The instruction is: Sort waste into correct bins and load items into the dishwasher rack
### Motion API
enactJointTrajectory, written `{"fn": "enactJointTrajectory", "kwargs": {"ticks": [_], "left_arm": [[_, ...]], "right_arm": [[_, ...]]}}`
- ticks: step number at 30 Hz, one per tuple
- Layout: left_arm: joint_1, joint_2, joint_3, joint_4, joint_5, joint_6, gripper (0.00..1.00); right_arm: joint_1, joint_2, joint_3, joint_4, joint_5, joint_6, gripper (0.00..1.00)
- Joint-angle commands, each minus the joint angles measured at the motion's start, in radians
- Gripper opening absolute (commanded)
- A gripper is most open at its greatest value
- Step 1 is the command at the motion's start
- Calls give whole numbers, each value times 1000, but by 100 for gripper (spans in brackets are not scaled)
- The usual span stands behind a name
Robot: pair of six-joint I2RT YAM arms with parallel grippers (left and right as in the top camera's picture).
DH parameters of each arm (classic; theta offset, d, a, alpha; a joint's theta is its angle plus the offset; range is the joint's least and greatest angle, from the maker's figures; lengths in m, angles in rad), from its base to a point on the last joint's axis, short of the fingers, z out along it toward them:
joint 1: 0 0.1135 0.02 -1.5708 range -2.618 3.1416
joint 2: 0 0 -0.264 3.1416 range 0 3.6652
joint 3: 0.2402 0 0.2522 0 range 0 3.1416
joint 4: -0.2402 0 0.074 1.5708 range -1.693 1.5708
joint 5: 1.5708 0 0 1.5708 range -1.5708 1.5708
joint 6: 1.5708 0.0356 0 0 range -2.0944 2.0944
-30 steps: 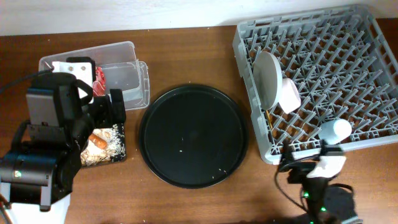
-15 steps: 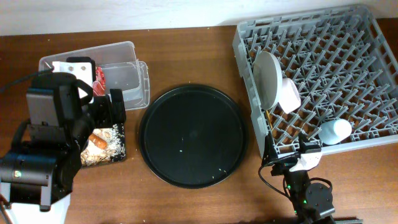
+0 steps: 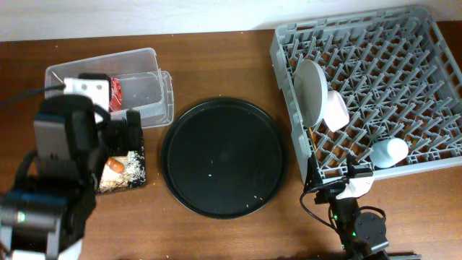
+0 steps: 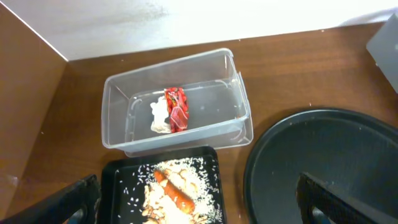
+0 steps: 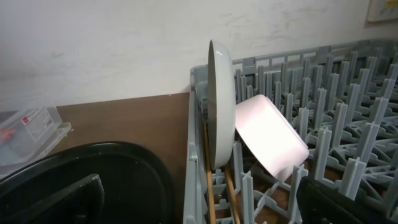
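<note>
At far left, the red snack wrapper [image 4: 177,109] and crumpled white tissue [image 4: 158,118] are seen inside the clear tub [image 4: 115,102]. The carrot piece [image 4: 175,191] and rice [image 4: 189,169] are held in the shallow black tray [image 4: 117,180] just beside the tub's near edge. The left gripper [image 4: 196,186] is spread wide above them. A narrow strip of table is left between the round black tray [image 3: 224,155] and the dishwasher rack [image 3: 404,43]. The right gripper [image 5: 199,186] is spread wide at the rack's left wall. The plate [image 5: 219,102] is stood on edge there, with the bowl [image 5: 270,140] leaned against it and the chopsticks [image 5: 208,168] below. The cup [image 3: 388,152] is laid by the front rim.

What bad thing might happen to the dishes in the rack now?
The white bowl sits tilted against the upright plate, so it might slide or knock it over. The cup seems to lie on its side near the edge of the rack; a bump could roll it.
</note>
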Motion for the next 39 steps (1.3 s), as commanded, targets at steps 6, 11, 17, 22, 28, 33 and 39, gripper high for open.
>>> {"fn": "enactJointTrajectory", "kwargs": {"ticks": [6, 11, 17, 22, 28, 33, 39], "left_arm": [[-3, -443, -548, 346, -3, 130, 99], [27, -755, -1035, 754, 165, 235, 99], [27, -1074, -1375, 888, 165, 235, 99], [27, -1080, -1534, 1034, 179, 236, 99], [25, -1080, -1534, 1031, 180, 235, 99], [25, -1079, -1534, 1031, 180, 235, 99], [25, -1079, -1534, 1031, 180, 235, 100]], "right_arm": [[-4, -10, -11, 2, -8, 1, 98], [-4, -10, -11, 2, -8, 0, 98], [-4, -10, -11, 2, -8, 0, 98], [-4, -10, -11, 2, -8, 1, 98], [-4, -10, -11, 2, -8, 1, 98], [-4, -10, -11, 2, -8, 0, 98], [-4, -10, -11, 2, -8, 0, 98]]}}
